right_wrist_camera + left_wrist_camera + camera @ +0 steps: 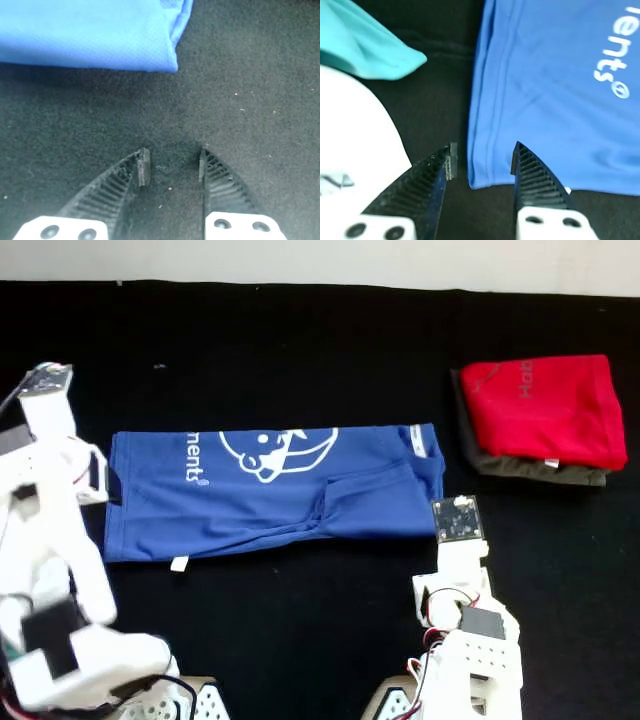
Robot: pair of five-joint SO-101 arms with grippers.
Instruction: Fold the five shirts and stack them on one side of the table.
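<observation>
Blue shirt [270, 495], one, lies between two grippers, both gaping: left gripper [484, 152] brackets one corner, right gripper [172, 162] rests just short of another. Beyond the right gripper, two folded shirts: red shirt [545, 405] on dark shirt [540, 472]. One teal garment [365, 45] lies beside the left gripper.

flat shirt [250, 505] centre | folded stack [545, 410] to its right, apart

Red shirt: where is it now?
High view: the red shirt lies folded on a dark folded shirt at the right of the table, apart from the blue shirt.
</observation>
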